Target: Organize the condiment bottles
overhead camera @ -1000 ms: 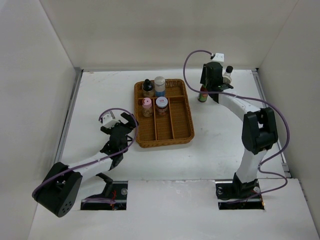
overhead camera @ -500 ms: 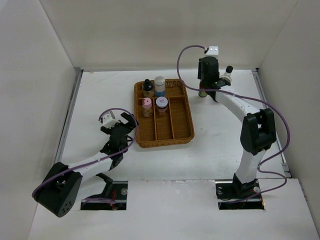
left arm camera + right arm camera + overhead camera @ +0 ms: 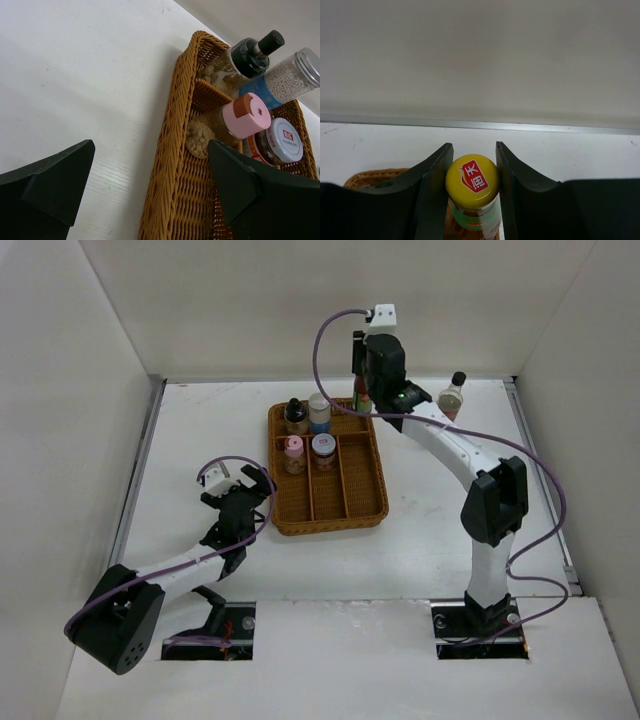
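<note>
Two fingers of the right end effector (image 3: 473, 156) clamp the yellow-capped green bottle (image 3: 472, 182), a grip only its wrist view shows; overhead, it hangs above the wicker tray's (image 3: 330, 528) far right corner. The left end effector (image 3: 150, 155) gapes empty beside the tray.

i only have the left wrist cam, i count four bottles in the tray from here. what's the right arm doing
Observer: The right gripper is shut on the yellow-capped bottle; its wrist view shows a finger on each side of the cap.
Operator: where is that relative to the tray
Observer: In the top view it is at the far right corner of the tray.
Operator: anything outside the tray
Observer: One, the tall clear black-capped bottle, standing on the table to the right of the tray, near the back wall.
</note>
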Action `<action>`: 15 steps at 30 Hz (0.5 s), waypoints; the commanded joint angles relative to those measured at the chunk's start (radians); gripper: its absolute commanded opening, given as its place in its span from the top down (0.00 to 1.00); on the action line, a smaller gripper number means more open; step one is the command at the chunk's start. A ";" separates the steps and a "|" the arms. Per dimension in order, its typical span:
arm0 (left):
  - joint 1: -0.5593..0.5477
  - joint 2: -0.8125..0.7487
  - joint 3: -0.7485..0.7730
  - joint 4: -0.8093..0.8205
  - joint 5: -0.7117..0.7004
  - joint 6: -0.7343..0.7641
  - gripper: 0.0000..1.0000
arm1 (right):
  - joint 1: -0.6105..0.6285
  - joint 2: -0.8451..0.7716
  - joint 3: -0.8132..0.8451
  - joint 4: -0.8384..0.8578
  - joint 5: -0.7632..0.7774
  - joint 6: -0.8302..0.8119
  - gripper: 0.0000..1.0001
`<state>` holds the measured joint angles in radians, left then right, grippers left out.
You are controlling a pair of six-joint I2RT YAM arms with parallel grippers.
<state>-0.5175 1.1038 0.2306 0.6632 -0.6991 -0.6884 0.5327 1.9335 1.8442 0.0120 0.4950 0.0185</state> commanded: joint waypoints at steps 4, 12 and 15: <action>0.006 -0.013 0.003 0.047 0.004 -0.008 0.00 | 0.037 0.087 0.067 0.121 -0.015 0.011 0.68; 0.006 -0.016 0.003 0.049 0.006 -0.010 0.00 | 0.065 0.121 -0.103 0.247 -0.012 0.046 0.67; 0.007 -0.009 0.004 0.049 0.006 -0.010 0.00 | 0.069 0.116 -0.154 0.258 -0.013 0.060 0.55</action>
<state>-0.5171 1.1034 0.2306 0.6636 -0.6987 -0.6888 0.5907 2.0975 1.7126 0.1326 0.4801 0.0494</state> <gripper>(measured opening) 0.997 0.448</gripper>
